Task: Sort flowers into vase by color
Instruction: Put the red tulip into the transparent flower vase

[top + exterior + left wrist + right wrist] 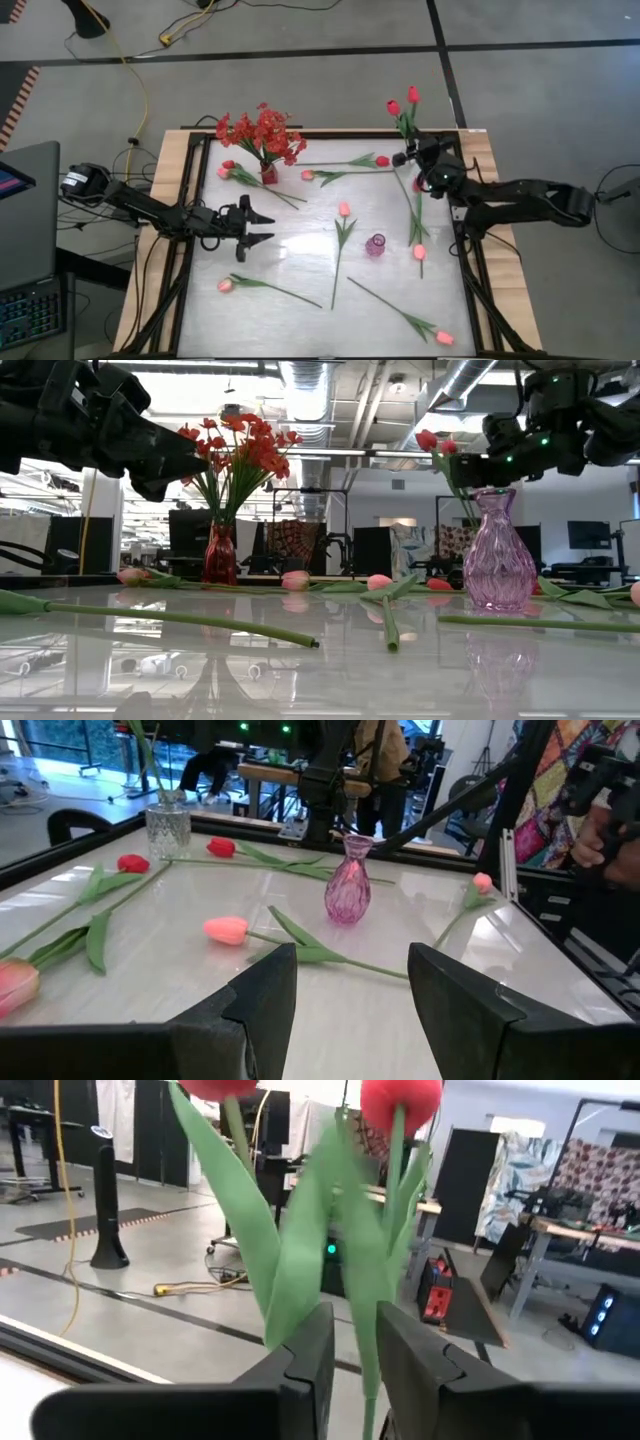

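Two red tulips (403, 101) stand upright in a clear glass vase (167, 828) at the table's far right. My right gripper (353, 1355) is level at their stems, fingers a little apart, with a green stem (368, 1342) in the gap. My left gripper (265, 227) hovers open at the left, touching nothing. Bushy red sprays (262, 132) stand in a red vase (220, 555). A purple vase (375, 245) stands empty at centre right. Several pink and red tulips lie flat on the table, among them one (225, 285) at the near left. My right gripper comes at the standing tulips level, from the table's right side, with its fingers across the upright stem (368, 1342). The stem stands between the two parted fingers, close to one of them (400, 1350). Whether it touches that finger, I cannot tell.
Loose tulips lie across the middle and the right of the table (300, 250): a red one (382, 160), pink ones (344, 210) (420, 252) (444, 338). A laptop (25, 200) sits off the table's left. A person's hand (610, 830) shows beyond the table's right side.
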Motion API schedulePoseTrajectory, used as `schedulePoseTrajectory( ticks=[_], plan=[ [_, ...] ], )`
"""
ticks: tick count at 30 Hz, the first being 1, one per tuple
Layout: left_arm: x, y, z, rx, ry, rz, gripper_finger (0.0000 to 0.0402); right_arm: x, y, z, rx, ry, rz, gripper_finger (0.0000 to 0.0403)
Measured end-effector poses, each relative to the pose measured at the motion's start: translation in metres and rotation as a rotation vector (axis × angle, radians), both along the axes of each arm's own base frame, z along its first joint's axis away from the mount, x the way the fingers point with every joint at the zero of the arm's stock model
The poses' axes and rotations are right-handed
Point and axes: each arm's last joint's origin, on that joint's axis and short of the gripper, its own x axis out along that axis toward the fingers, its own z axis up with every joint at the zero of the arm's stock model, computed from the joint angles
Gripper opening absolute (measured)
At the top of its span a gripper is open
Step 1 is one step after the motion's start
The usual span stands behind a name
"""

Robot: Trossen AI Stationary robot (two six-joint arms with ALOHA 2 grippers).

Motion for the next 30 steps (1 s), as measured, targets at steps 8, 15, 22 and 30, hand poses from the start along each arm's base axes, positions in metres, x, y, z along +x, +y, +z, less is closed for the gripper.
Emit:
schedulePoseTrajectory(
  ticks=[8, 15, 22, 30],
  plan=[
    [0.000, 0.000, 0.000, 0.000, 0.000, -0.001, 0.0180, -0.001, 0.022, 0.010, -0.025, 0.037, -0.015, 0.0153],
    [0.000, 0.000, 0.000, -0.001, 0.000, -0.002, 0.0180, 0.002, 0.044, 0.021, 0.042, 0.098, 0.007, 0.0178],
    [0.000, 0.000, -0.001, -0.001, 0.014, -0.004, 0.0180, 0.006, 0.064, 0.041, 0.232, 0.115, 0.124, 0.0179],
    [0.000, 0.000, -0.002, -0.004, 0.018, -0.003, 0.0180, 0.002, 0.077, 0.052, 0.767, 0.063, 0.349, 0.0177]
  ],
)
